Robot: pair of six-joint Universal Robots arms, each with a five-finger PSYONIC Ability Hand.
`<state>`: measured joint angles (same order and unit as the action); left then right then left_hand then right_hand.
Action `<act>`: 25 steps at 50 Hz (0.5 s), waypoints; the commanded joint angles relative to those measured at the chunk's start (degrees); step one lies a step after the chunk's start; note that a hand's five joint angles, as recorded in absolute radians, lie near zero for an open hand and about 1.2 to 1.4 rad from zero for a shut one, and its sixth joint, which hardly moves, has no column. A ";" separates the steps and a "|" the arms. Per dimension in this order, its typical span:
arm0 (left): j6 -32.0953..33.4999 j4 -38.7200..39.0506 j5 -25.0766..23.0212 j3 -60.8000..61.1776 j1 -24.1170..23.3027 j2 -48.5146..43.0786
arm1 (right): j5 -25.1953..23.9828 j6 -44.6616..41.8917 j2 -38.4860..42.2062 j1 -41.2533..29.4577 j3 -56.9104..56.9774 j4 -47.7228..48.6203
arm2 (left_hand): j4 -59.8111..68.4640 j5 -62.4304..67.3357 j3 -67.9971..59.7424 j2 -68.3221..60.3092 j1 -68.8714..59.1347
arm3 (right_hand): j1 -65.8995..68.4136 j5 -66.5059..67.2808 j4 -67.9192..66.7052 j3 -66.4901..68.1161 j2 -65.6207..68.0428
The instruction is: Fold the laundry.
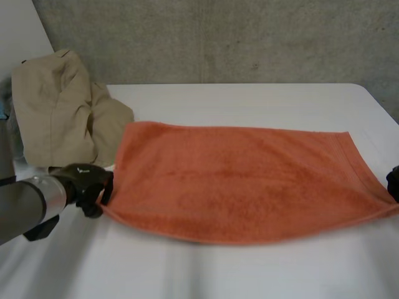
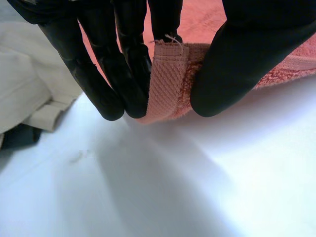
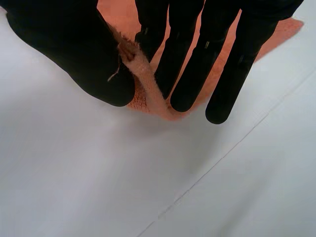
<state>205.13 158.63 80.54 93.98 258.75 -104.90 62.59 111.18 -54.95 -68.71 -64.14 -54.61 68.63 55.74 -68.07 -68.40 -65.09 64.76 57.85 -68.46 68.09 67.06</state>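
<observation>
head view: the orange towel lies spread across the surface's middle, with the left hand and right hand at its near corners. left wrist view: fingers pinch the hemmed corner. right wrist view: fingers pinch likewise. likely soft, limp and light; corners suit holding.

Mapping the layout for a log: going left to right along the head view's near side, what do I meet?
Black left hand → rectangular orange terry towel, spread out → black right hand.
</observation>
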 commanded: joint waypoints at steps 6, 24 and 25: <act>-4.38 6.94 3.47 -17.39 -3.86 -10.56 | -0.64 18.08 4.67 -7.13 4.36 22.93 | 11.37 14.26 -11.93 -11.60 -14.91 | 15.24 12.15 -11.54 11.91 12.94; -6.06 7.05 13.59 -63.47 -9.14 -41.95 | 12.72 33.31 18.47 -16.01 19.57 49.06 | 11.37 14.26 -11.93 -11.60 -14.91 | 15.24 12.15 -11.54 11.91 12.94; -5.98 7.04 14.11 -66.88 -9.23 -44.22 | 13.86 33.31 20.05 -16.54 20.79 50.73 | 11.37 14.26 -11.93 -11.60 -14.91 | 15.24 12.15 -11.54 11.91 12.94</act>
<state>198.73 166.72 93.28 39.52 250.28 -139.85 73.66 144.38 -39.94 -83.28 -47.69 -8.44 68.64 55.74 -68.07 -68.40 -65.09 64.76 57.85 -68.46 68.09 67.06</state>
